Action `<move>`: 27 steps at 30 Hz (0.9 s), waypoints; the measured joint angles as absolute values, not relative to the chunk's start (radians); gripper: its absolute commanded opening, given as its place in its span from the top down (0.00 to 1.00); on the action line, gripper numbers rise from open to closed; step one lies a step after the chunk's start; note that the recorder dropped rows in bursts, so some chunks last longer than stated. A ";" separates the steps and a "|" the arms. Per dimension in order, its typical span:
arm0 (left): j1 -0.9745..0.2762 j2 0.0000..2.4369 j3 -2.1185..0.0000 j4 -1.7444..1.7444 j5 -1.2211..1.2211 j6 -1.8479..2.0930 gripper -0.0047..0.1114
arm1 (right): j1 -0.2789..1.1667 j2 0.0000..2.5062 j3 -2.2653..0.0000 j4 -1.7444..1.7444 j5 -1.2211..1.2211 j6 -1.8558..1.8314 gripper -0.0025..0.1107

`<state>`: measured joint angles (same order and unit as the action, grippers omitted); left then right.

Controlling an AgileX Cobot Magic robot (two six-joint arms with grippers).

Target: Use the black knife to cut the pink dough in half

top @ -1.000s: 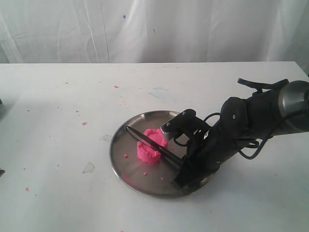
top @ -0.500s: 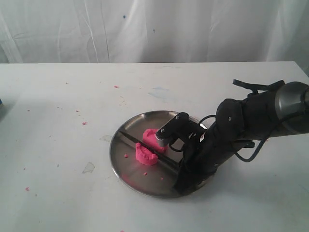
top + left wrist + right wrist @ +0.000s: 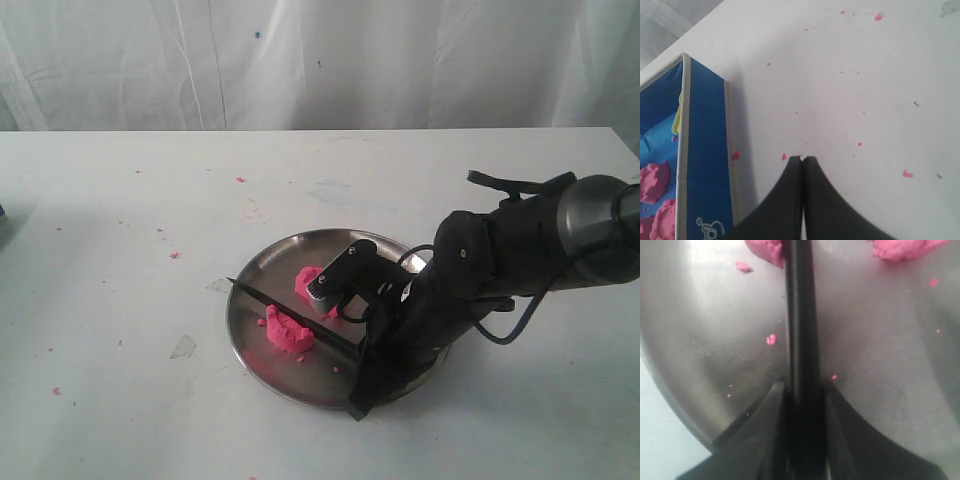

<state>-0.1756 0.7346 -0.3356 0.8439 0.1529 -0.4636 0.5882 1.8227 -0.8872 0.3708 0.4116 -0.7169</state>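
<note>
The pink dough lies in two chunks on the steel plate [image 3: 300, 378]: one chunk [image 3: 285, 335] on the near side of the blade, the other [image 3: 310, 280] on the far side. The black knife [image 3: 322, 331] lies low across the plate between them, and its tip reaches past the plate's left rim. My right gripper [image 3: 362, 355] is shut on the knife's handle at the plate's near right. In the right wrist view the knife [image 3: 800, 315] runs out from my right gripper [image 3: 804, 387], with dough [image 3: 767, 250] and dough [image 3: 900, 247] on either side. My left gripper [image 3: 803, 159] is shut and empty above the table.
Pink crumbs [image 3: 175, 254] dot the white table, and a pale scrap [image 3: 183, 347] lies left of the plate. A blue box [image 3: 705, 150] with pink shapes inside stands beside the left gripper. A white curtain hangs behind the table.
The right arm has drawn the knife down and toward the front left. The near chunk has slid away from the far one, and the tip now passes the plate's rim.
</note>
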 measured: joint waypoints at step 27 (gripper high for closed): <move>-0.176 0.735 -0.336 0.800 0.150 -0.466 0.96 | 0.589 1.825 -0.887 0.212 0.334 -0.375 0.98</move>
<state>-0.1756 0.7346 -0.3356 0.7998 0.1496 -0.4660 0.5892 1.8254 -0.8872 0.2116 0.3340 -0.3750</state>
